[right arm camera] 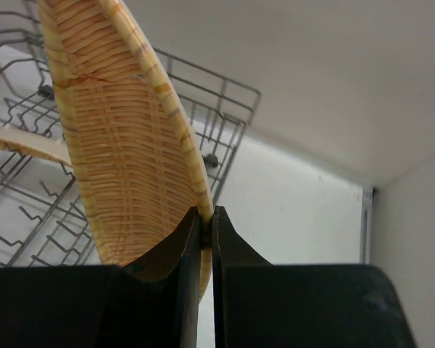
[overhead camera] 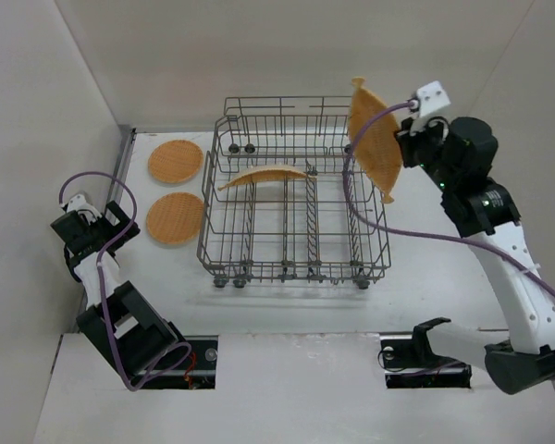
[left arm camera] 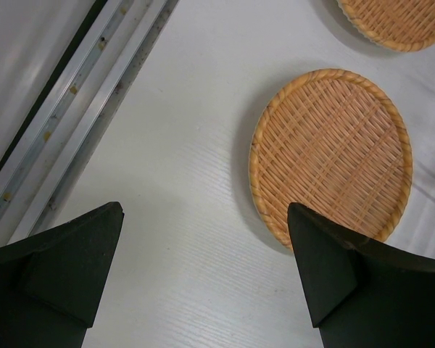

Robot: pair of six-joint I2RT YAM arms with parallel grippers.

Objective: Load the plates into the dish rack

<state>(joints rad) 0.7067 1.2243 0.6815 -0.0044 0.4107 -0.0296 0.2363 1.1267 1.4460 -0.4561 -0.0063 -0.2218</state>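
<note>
The right pincer point(right arm camera: 203, 217) is clamping an upright plate point(right arm camera: 123, 145) by its rim, the dish rack point(overhead camera: 296, 264) sitting below-left of it. The left pincer point(left arm camera: 204, 210) is gaping empty, two plates point(left arm camera: 330, 152) lying just ahead on the worktop point(left arm camera: 188, 145).

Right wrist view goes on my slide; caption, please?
Jaws shut on the rim of a woven plate held on edge, dish rack behind.

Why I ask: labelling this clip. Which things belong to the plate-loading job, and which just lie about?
Job: dish rack, racked plate, gripped plate, far table plate, near table plate, right gripper.
Lying about: metal rail, purple cables.
</note>
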